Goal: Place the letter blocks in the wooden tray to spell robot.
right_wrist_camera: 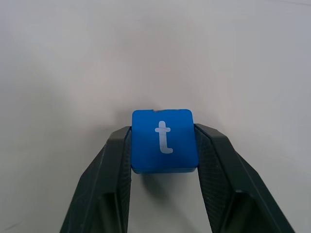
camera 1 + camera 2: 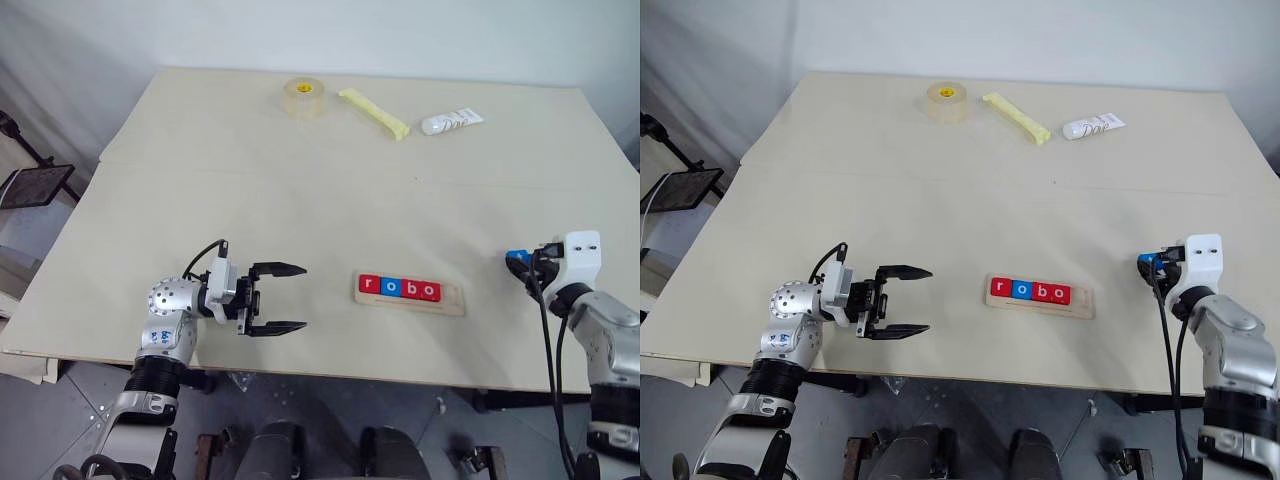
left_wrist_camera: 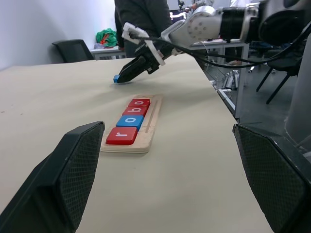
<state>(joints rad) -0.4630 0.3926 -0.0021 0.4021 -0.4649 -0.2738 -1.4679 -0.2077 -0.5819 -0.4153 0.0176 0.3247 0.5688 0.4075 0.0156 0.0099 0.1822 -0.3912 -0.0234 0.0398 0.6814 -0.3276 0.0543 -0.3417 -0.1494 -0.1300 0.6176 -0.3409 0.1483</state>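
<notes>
My right gripper (image 1: 163, 145) is clamped on the blue t block (image 1: 163, 141) out right of the wooden tray (image 2: 452, 300), left gripper (image 2: 290, 298) idle and open, so I'd lift it flat and seat it squarely in the empty end slot beside "robo".

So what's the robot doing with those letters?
It's spelling "robot" with letter blocks. Four blocks already sit in the wooden tray, reading r, o, b, o, with one space free at the tray's right end. The right gripper has its fingers against both sides of the blue t block, which is held tilted just above the table to the right of the tray. The left gripper hangs open to the left of the tray, holding nothing.
</notes>
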